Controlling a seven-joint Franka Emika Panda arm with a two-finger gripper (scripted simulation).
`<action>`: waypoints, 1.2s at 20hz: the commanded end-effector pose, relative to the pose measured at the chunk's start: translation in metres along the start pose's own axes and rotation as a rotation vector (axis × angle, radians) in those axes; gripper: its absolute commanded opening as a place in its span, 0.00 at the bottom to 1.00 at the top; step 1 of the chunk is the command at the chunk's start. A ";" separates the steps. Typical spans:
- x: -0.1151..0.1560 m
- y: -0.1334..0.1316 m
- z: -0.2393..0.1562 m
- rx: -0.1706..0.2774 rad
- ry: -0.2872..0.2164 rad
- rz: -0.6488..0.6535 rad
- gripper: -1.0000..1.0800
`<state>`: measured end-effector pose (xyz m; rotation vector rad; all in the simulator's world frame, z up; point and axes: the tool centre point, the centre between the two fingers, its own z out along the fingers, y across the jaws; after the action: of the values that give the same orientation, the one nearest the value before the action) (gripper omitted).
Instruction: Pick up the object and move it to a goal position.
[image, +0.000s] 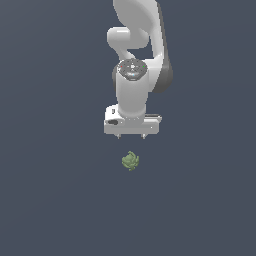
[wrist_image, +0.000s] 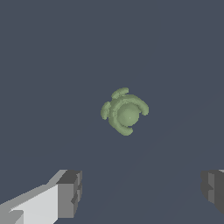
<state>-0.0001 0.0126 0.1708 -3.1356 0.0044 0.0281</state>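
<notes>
The object (image: 130, 160) is a small olive-green leafy clump lying on the dark grey floor, in front of the arm in the exterior view. It also shows in the wrist view (wrist_image: 124, 110), seen from above as a round core ringed by leaf lobes. My white gripper (image: 130, 136) hangs above the floor, just behind the object in the exterior view, apart from it. In the wrist view the gripper (wrist_image: 142, 192) has its jaws spread wide, with one grey finger pad (wrist_image: 70, 194) and the other (wrist_image: 213, 189) far apart. Nothing is between them.
The dark grey floor (image: 55, 190) stretches flat all around. The white arm (image: 137, 45) rises behind the gripper at the top of the exterior view.
</notes>
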 end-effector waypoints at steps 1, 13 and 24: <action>0.000 0.000 0.000 0.000 0.000 0.000 0.96; -0.001 -0.037 0.000 0.024 0.007 -0.024 0.96; 0.007 -0.033 0.010 0.024 0.006 0.078 0.96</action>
<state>0.0047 0.0466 0.1631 -3.1104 0.0916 0.0178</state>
